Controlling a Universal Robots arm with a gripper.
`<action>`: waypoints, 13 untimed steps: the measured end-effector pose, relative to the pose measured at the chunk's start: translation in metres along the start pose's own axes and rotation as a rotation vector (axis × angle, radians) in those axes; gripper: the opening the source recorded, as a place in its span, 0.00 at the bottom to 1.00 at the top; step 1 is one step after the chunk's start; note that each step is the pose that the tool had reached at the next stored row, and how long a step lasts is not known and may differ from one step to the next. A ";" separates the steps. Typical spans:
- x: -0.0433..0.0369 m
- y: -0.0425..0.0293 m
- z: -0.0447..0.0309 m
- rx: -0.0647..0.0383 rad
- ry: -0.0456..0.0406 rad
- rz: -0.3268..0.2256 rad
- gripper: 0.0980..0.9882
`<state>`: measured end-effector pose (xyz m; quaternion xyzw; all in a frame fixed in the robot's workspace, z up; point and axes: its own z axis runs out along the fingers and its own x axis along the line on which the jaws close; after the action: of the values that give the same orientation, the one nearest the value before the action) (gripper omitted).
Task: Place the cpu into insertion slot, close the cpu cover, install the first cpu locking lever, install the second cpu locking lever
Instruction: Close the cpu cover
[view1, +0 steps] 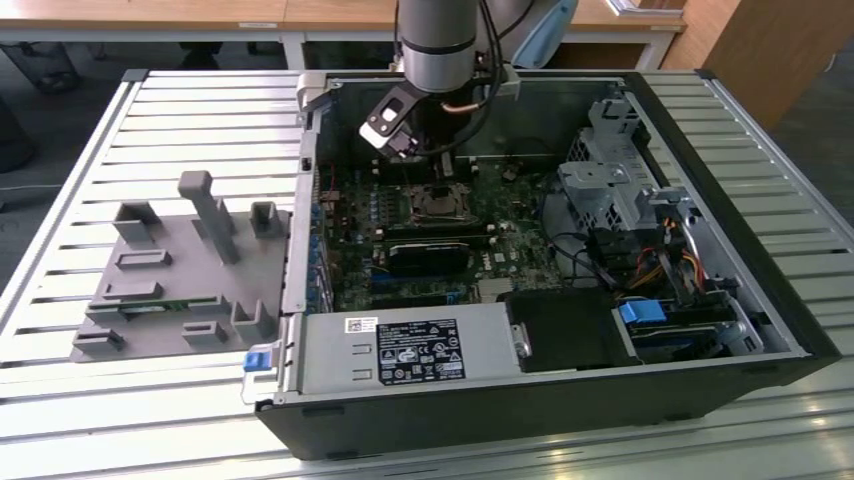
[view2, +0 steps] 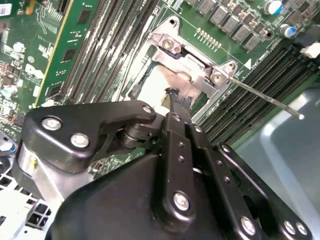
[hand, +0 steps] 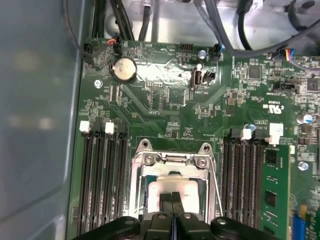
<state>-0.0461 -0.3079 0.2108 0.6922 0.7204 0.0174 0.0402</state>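
Inside the open computer case (view1: 747, 300), my gripper (view1: 438, 182) hangs straight over the insertion slot (view1: 438, 205). In the first wrist view the gripper (hand: 172, 196) is shut, its fingertips (hand: 166, 197) pressed together with nothing seen between them. They sit right above the cpu (hand: 159, 189), whose pale silvery face lies in the slot. The cpu cover (hand: 172, 160) frames the cpu and looks laid down flat. In the second wrist view a fingertip (view2: 178, 98) reaches the cpu (view2: 159, 82), and a thin locking lever (view2: 270, 100) sticks out free from the cover's corner (view2: 216, 76).
Long black memory slots (hand: 102, 175) flank the socket on both sides, and a green memory module (hand: 275, 195) stands in one. A black graphics card (view1: 427, 252), the power supply (view1: 400, 350) and a drive cage (view1: 614, 190) crowd the case. A grey fixture tray (view1: 174, 270) lies at the exterior view's left.
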 end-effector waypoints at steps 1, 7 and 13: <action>0.0000 -0.0003 0.0000 0.000 0.0001 0.000 0.01; 0.0005 -0.0124 -0.0003 0.000 0.0001 0.000 0.01; 0.0008 -0.0167 0.0047 0.000 0.0000 0.000 0.01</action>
<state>-0.0624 -0.3080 0.2047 0.6922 0.7204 0.0174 0.0402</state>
